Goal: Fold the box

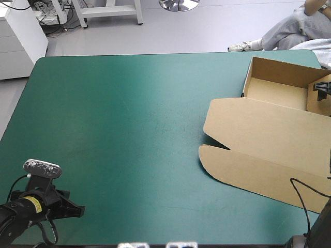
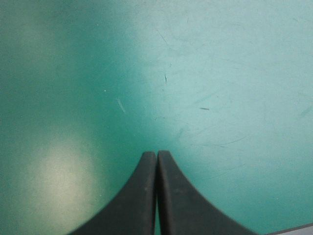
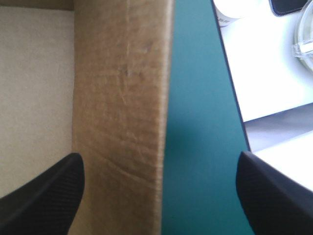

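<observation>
box [image 1: 269, 129] sits far right on the worktop [image 1: 129, 129], tray walls up. right end effector [image 3: 159, 161] is spread wide astride its side wall [image 3: 122, 107], probably to pinch it; left end effector [image 2: 156, 154] is closed, parked clear.

Looks down on a counter [image 1: 77, 67] under a teal-green cover [image 1: 129, 134], rounded at the far corners and lit paler in a band down the middle. Shows grey floor [image 1: 155, 33] beyond the far edge. Takes in a white cabinet [image 1: 18, 39] at far left, cables [image 1: 49, 16] beside it, then a white frame [image 1: 108, 11] and a round chrome base [image 1: 178, 4]. Catches, in the left wrist view, a soft glare patch [image 2: 61, 171] and fine scratches [image 2: 165, 78].
</observation>
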You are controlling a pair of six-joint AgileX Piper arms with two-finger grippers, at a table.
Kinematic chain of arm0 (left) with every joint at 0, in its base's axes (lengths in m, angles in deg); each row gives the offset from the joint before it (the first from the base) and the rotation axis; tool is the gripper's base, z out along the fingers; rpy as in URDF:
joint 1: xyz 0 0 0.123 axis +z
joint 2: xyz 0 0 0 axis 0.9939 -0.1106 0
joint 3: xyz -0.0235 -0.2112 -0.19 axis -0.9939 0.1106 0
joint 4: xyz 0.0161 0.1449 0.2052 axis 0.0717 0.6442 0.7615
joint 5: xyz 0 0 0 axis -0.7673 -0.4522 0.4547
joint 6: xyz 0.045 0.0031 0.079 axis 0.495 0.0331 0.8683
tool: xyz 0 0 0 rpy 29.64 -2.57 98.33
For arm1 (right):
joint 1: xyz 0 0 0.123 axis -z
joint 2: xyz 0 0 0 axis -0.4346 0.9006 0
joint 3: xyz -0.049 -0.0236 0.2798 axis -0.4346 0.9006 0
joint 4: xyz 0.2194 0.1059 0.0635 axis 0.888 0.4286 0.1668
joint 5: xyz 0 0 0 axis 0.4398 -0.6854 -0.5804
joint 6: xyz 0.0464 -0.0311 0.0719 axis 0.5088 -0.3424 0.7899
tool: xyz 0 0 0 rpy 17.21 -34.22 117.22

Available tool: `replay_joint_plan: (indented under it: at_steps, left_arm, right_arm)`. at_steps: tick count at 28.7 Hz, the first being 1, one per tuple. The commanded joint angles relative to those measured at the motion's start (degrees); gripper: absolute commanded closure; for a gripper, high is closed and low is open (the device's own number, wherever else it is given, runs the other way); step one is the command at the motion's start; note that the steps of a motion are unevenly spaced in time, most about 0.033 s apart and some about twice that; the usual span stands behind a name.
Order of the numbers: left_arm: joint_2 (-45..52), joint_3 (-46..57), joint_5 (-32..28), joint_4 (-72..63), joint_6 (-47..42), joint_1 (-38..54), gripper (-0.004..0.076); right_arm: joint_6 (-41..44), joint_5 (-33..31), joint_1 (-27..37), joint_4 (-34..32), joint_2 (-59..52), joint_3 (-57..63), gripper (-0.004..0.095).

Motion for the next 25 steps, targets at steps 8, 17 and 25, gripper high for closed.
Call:
replay_joint_plan:
  at_steps: [8, 17, 25]
  left_arm:
    - [-0.2, -1.5, -3.4, 0.2, -0.6, -0.4, 0.0734]
    - [-0.1, -1.5, -3.6, 0.2, -0.6, -0.4, 0.0734]
    - [-0.1, -1.5, -4.1, 0.2, -0.6, -0.4, 0.0734]
  right_arm:
    - [-2.0, -3.6, 0.6, 7.3, -10.2, -11.7, 0.0249]
    - [-6.5, -6.8, 0.0, 25.7, -18.6, -11.7, 0.0916]
    - [-7.1, -6.8, -10.1, 25.8, -28.3, -6.9, 0.0925]
